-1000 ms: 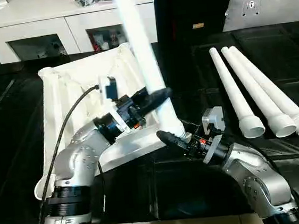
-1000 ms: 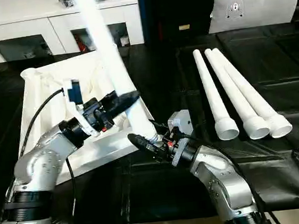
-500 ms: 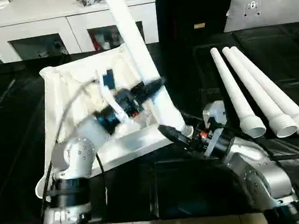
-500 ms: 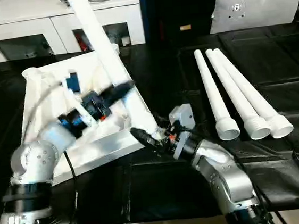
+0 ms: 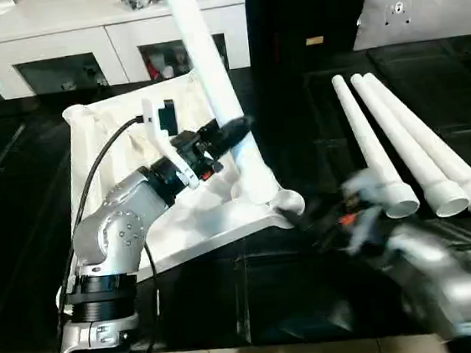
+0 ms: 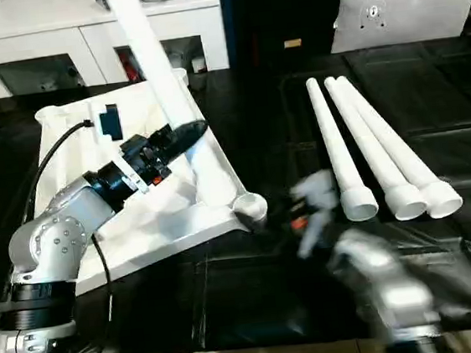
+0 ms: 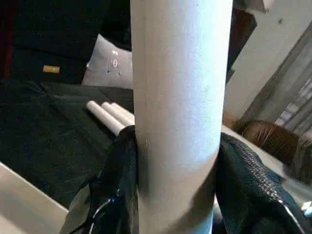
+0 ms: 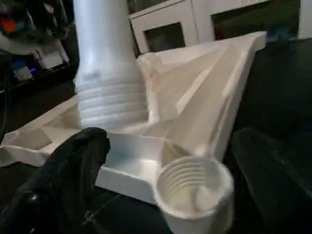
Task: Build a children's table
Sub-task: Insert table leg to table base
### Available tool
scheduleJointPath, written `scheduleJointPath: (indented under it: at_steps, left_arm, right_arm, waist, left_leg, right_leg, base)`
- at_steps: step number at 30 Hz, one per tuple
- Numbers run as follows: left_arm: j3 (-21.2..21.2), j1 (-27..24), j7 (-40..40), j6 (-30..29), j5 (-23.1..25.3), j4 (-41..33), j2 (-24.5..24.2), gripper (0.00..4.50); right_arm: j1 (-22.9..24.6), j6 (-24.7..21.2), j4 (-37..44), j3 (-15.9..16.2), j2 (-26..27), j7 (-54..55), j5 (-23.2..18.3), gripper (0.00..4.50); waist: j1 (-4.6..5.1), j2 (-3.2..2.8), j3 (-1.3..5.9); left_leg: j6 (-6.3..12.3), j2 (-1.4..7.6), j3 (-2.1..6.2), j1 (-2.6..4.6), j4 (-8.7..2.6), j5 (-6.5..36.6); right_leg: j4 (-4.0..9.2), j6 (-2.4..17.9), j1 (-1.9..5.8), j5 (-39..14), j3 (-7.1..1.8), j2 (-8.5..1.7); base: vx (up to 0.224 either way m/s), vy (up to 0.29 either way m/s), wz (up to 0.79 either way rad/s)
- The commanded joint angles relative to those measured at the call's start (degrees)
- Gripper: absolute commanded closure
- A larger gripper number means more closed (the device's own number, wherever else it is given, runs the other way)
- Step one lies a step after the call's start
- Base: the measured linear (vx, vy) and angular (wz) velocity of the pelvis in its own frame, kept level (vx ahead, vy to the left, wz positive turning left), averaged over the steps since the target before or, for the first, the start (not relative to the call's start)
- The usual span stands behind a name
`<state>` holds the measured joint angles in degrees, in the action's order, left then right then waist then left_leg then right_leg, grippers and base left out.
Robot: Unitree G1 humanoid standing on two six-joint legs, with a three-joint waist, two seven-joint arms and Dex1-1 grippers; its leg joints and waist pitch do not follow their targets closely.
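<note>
My left gripper (image 5: 232,131) clamps a long white tapered plastic leg (image 5: 207,70), held tilted just above the upturned white square plastic tabletop (image 5: 114,139). My right wrist view reveals an empty threaded corner socket (image 8: 192,187) between my wide-open right gripper (image 8: 170,170) fingers. Three spare legs (image 5: 401,146) lie nearby.

The left arm (image 5: 116,240) is rounded silver metal with black joint rings. A black cable (image 5: 100,170) loops along it to a white wrist bracket (image 5: 155,117). Its pincer (image 5: 229,132) has glossy black tapered fingers (image 6: 187,133).
</note>
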<state>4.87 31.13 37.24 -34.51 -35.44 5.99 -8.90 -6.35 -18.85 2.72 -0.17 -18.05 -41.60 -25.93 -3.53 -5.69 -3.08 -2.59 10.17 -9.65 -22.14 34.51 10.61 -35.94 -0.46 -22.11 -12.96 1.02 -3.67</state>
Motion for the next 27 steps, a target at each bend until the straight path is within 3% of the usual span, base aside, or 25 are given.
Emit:
scheduleJointPath:
  at_steps: [1,7,9,10,12,14,17,21,23,27]
  left_arm:
    - [-1.13,0.12,0.22,1.25,1.55,-1.39,-0.94,2.59]
    - [-4.98,-0.12,-1.08,4.24,6.84,-2.90,-1.64,2.59]
    - [-5.60,-0.17,-1.50,4.78,7.75,-3.16,-1.56,2.59]
    - [-7.65,-0.55,-2.45,6.07,10.12,-4.39,-1.44,2.59]
    - [-8.46,-0.73,-2.91,6.52,10.99,-5.00,-1.32,2.59]
    - [-10.02,-1.03,-4.24,7.67,12.99,-6.00,-1.16,2.59]
    - [-11.36,-1.28,-5.92,8.03,15.02,-7.18,-0.80,2.59]
    - [-12.22,-1.73,-7.73,7.38,15.96,-8.99,0.21,2.59]
    - [-12.30,-1.81,-8.12,7.32,16.08,-9.22,0.42,2.59]
    - [-12.85,-2.29,-9.03,7.01,16.63,-9.84,0.75,2.59]
  right_arm:
    - [-0.54,-2.76,2.31,0.46,-0.51,-0.24,-1.25,0.00]
    - [-6.05,-8.44,6.10,4.18,0.58,3.06,0.29,0.00]
    - [-6.91,-9.21,6.09,5.16,0.79,4.04,1.48,0.00]
    - [-8.72,-10.62,5.71,6.87,1.72,6.22,3.55,0.00]
    - [-9.53,-12.14,5.59,7.22,2.38,7.34,3.53,0.00]
    - [-11.01,-14.41,5.41,7.88,3.18,9.09,4.25,0.00]
    - [-12.48,-16.98,5.29,8.67,3.35,10.89,4.83,0.00]
    - [-14.36,-18.76,3.58,8.13,5.22,14.08,5.71,0.35]
    - [-14.63,-18.91,3.25,8.06,5.58,14.57,5.95,0.64]
    - [-15.31,-19.13,2.60,8.22,6.72,15.14,5.77,0.78]
  waist:
    - [-0.25,1.25,3.99]
    - [-0.01,1.47,4.00]
    - [-0.13,1.25,4.09]
    - [-0.17,1.74,4.04]
    - [-0.19,1.45,4.11]
    - [-0.27,1.87,4.13]
    - [-0.44,1.78,4.10]
    - [-0.37,2.21,4.09]
    - [-0.42,2.21,4.10]
    - [-0.40,2.22,4.14]
  left_leg:
    - [4.11,1.61,0.65,0.46,-3.14,4.61]
    - [3.34,1.73,0.64,0.56,-3.20,4.38]
    - [2.88,1.74,0.69,0.58,-3.18,3.69]
    - [2.62,1.83,0.72,0.53,-3.30,3.67]
    - [2.33,1.86,0.73,0.62,-3.28,3.59]
    - [2.18,1.84,0.62,0.62,-3.28,3.56]
    - [1.62,1.85,0.68,0.58,-3.32,3.39]
    - [1.02,1.75,0.55,0.54,-3.31,3.49]
    - [0.99,1.72,0.54,0.49,-3.27,3.00]
    - [1.18,1.71,0.56,0.49,-3.23,2.82]
  right_leg:
    - [4.34,12.28,2.82,-2.43,-1.36,-3.08]
    - [4.34,11.92,2.70,-3.47,-1.40,-3.12]
    - [4.15,11.88,2.64,-2.70,-1.39,-3.10]
    - [4.12,11.93,2.64,-2.39,-1.42,-3.12]
    - [3.98,11.90,2.56,-2.10,-1.44,-3.18]
    - [3.97,11.84,2.62,-1.55,-1.52,-3.18]
    - [3.88,11.44,2.67,-1.30,-1.54,-3.19]
    - [3.92,11.47,2.65,-1.39,-1.62,-3.25]
    - [3.85,11.58,2.65,-0.79,-1.62,-3.19]
    - [3.74,11.37,2.64,-0.32,-1.61,-3.19]
  base:
    - [0.000,0.000,0.00]
    - [0.000,0.000,0.00]
    - [0.000,0.000,0.00]
    - [0.000,0.000,0.00]
    - [0.000,0.000,0.00]
    - [0.000,0.000,0.00]
    - [0.000,0.000,0.00]
    - [0.000,0.000,0.00]
    - [0.000,0.000,0.00]
    - [0.000,0.000,0.00]
